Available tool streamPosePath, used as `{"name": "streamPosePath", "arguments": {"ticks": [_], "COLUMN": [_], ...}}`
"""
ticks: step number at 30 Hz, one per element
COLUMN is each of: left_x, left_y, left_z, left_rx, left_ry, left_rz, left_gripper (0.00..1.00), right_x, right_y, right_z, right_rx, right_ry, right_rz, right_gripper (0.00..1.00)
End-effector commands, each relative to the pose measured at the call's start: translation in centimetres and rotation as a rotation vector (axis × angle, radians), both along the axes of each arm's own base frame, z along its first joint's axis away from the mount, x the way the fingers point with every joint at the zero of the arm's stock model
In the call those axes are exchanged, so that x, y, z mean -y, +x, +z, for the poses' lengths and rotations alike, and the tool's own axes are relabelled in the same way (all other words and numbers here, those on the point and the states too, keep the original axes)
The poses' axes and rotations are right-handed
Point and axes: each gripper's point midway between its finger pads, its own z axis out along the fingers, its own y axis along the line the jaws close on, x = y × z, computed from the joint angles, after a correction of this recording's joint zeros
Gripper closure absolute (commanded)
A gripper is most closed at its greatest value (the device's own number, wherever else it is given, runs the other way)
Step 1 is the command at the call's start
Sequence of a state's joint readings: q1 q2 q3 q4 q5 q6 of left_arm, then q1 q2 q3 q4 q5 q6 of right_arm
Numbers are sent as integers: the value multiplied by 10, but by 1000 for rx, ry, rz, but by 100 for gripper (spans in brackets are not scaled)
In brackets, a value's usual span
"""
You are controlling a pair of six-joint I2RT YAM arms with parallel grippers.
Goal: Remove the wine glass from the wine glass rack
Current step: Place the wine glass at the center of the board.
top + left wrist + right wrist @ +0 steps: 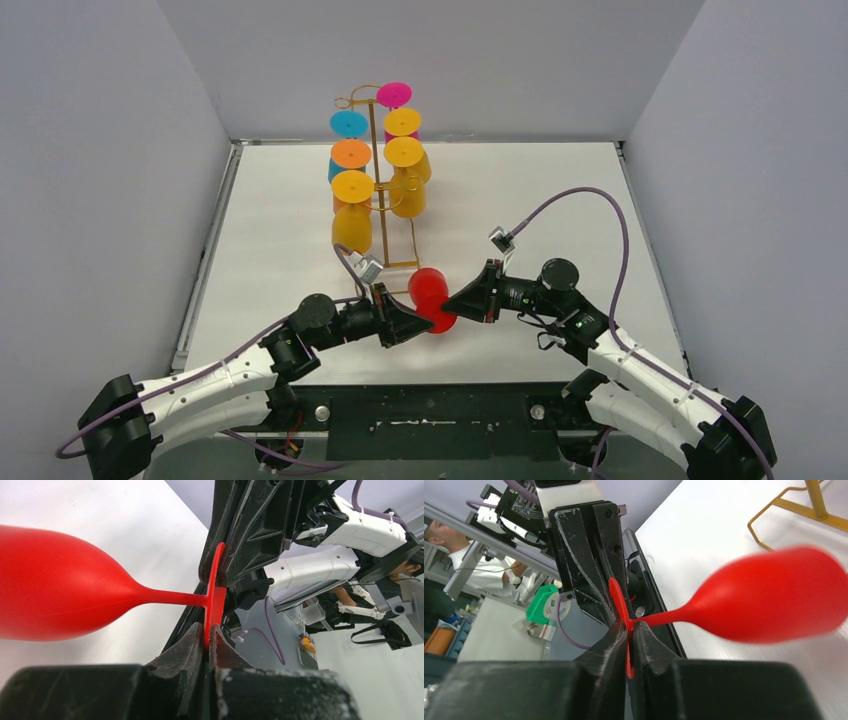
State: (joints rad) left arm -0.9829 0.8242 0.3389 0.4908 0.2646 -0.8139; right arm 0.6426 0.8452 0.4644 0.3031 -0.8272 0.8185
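Observation:
A red wine glass (pixel 430 293) is held on its side well above the table, between both grippers and in front of the gold wire rack (pixel 374 160). My left gripper (pixel 418 322) is shut on the lower rim of the glass's foot disc (pixel 215 592). Its fingertips (pixel 197 635) pinch the disc in the left wrist view, with the bowl (pixel 50 587) pointing left. My right gripper (pixel 452 300) is shut on the same foot disc (pixel 618 597) from the opposite side. Its fingertips (pixel 641 632) clamp beside the stem, and the bowl (pixel 774 600) points right.
Several glasses hang upside down on the rack: magenta (pixel 394 95), blue (pixel 348 124), orange (pixel 351 154) and yellow ones (pixel 404 152). The rack's looped base (pixel 781 507) lies on the white table beyond the red bowl. Grey walls enclose the table on three sides.

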Motion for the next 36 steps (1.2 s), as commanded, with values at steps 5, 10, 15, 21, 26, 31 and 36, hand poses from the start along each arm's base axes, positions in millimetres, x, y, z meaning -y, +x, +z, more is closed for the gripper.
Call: {"name": "streamPosePath", "arguments": {"ticks": [5, 10, 15, 21, 26, 31, 36], "left_x": [3, 1, 1, 1, 0, -1, -2], "left_y": [-6, -5, -5, -5, -4, -1, -2], "left_z": [26, 24, 23, 23, 23, 22, 20], "left_rx": [68, 51, 45, 49, 58, 67, 67], "left_ry": [-65, -68, -71, -65, -56, -29, -17], "left_rz": [-39, -26, -23, -25, -18, -5, -7], "left_gripper": [100, 100, 100, 100, 82, 71, 68], "right_x": [-7, -10, -15, -15, -13, -13, -12], "right_y": [-7, -6, -6, -2, 1, 2, 3], "right_z": [35, 32, 28, 27, 27, 29, 29], "right_rx": [146, 132, 127, 151, 167, 178, 185], "right_ry": [74, 56, 29, 17, 15, 19, 20], "right_rz": [26, 27, 38, 10, -19, -31, -44], "right_gripper": [100, 100, 100, 100, 100, 100, 100]}}
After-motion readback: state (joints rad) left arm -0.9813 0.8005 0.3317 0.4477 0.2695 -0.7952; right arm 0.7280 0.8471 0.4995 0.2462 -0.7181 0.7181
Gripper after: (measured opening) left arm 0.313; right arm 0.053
